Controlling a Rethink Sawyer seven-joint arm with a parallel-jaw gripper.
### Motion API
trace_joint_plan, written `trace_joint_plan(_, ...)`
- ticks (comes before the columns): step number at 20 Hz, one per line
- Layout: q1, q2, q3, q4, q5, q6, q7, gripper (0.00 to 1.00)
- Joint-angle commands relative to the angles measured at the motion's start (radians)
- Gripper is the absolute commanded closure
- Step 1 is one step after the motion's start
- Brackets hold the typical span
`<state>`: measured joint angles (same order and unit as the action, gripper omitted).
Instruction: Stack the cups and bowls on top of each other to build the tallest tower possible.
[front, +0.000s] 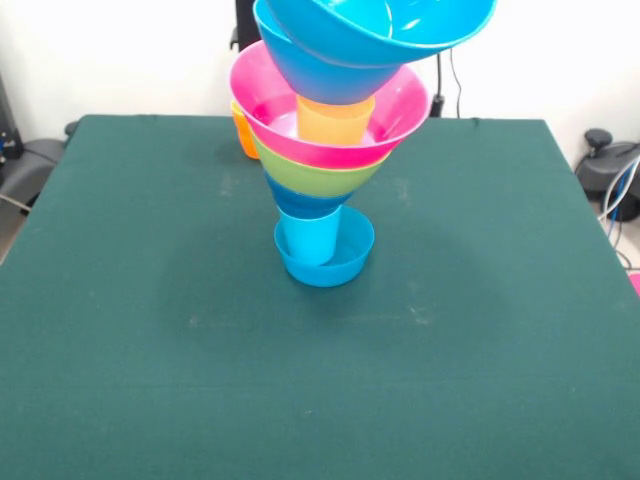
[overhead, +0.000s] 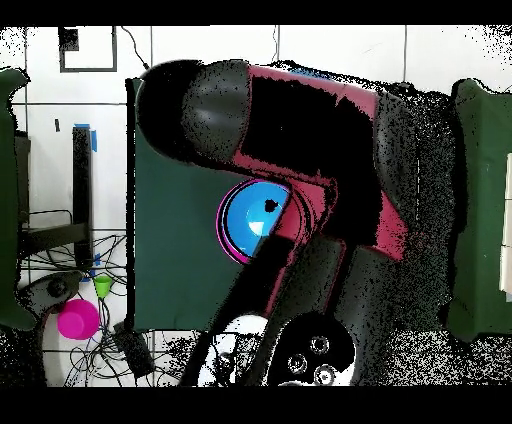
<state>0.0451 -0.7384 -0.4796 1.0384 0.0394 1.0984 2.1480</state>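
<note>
The tower (front: 325, 170) stands at the table's middle in the front view. From the bottom it is a small blue bowl (front: 350, 255), a light blue cup (front: 307, 238), a blue bowl (front: 305, 203), the lime green bowl (front: 315, 177) and the pink ribbed bowl (front: 400, 110). A yellow-orange cup (front: 335, 120) stands in the pink bowl under two large blue bowls (front: 330, 65), the upper one tilted and cut off by the top edge. An orange cup (front: 243, 135) stands on the table behind the tower. In the overhead view the arm (overhead: 300, 130) lies over the tower, and only the top blue bowl (overhead: 245, 225) and the pink bowl's rim show. The gripper shows in neither view.
The green table (front: 150, 350) ends near the orange cup at the far side. In the overhead view a pink object (overhead: 78, 320) and a small green one (overhead: 103, 287) lie among cables beside the table, off its surface.
</note>
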Motion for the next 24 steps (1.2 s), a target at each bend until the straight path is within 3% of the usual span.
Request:
trace_joint_plan(1, 0.023, -0.003, 0.102, 0.125, -0.060, -0.022, -0.061, 1.00)
trace_joint_plan(24, 0.037, -0.071, 0.098, 0.252, -0.058, -0.071, -0.017, 1.00)
